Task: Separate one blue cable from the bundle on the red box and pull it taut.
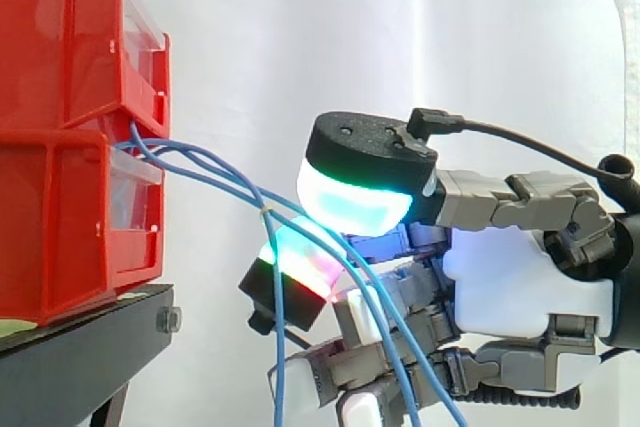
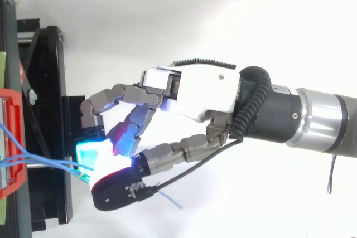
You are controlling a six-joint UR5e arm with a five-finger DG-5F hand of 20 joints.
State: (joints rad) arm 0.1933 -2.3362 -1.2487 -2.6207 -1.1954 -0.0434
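Observation:
Several blue cables (image 1: 215, 172) leave the front of the stacked red bins (image 1: 60, 197) and sag to the right as a bundle. My hand (image 1: 520, 282) reaches in from the right, fingers curled. Its thumb pad (image 1: 355, 202), glowing cyan, sits above the strands, and a red-green fingertip (image 1: 295, 267) sits below them. The strands run between these two pads, so the hand is pinching blue cable. One strand (image 1: 278, 357) drops straight down in front of the fingers. From above, the blue cables (image 2: 39, 163) reach from the red bin (image 2: 12, 96) to the hand (image 2: 195, 90).
The bins rest on a black stand (image 1: 90, 347), whose edge lies just left of the fingertips. A white curtain hangs behind. A loose blue cable end (image 2: 170, 199) sticks out past the thumb in the top view.

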